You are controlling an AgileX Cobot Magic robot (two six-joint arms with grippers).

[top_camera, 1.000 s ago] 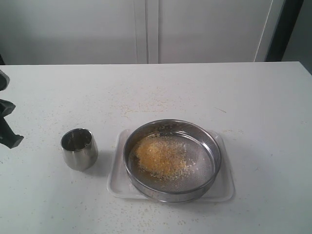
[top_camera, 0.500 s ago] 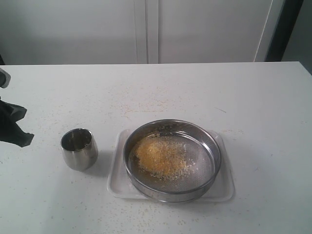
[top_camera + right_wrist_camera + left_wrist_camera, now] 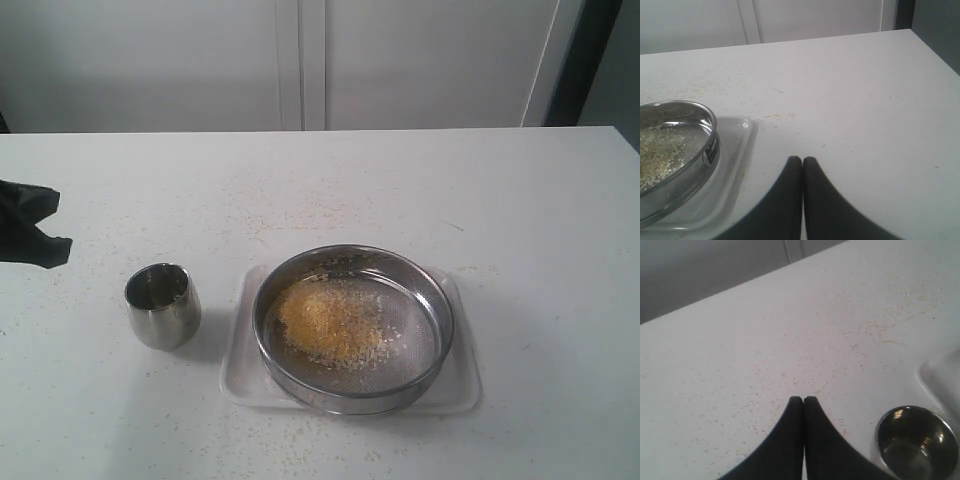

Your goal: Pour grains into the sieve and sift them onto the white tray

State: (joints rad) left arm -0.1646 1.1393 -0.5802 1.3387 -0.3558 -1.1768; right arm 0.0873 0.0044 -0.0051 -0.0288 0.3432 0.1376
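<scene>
The sieve (image 3: 425,290), a wide steel ring with mesh bottom, rests on the white tray (image 3: 462,378) at the middle of the table. A pile of yellow-orange and whitish grains (image 3: 330,322) lies on its mesh. The right wrist view shows the sieve (image 3: 710,131), grains (image 3: 660,155) and tray (image 3: 735,150) beside my right gripper (image 3: 803,160), which is shut and empty; that gripper is out of the exterior view. My left gripper (image 3: 50,225) hovers at the far left edge, shut on nothing (image 3: 803,400).
A small steel cup (image 3: 161,304) stands upright left of the tray, with the cup (image 3: 917,440) close to the left fingers in the wrist view. Spilled grains speckle the white table (image 3: 330,200). White cabinet doors stand behind.
The left gripper has risen and shifted slightly right at the left edge. Sieve, tray and cup have not moved.
</scene>
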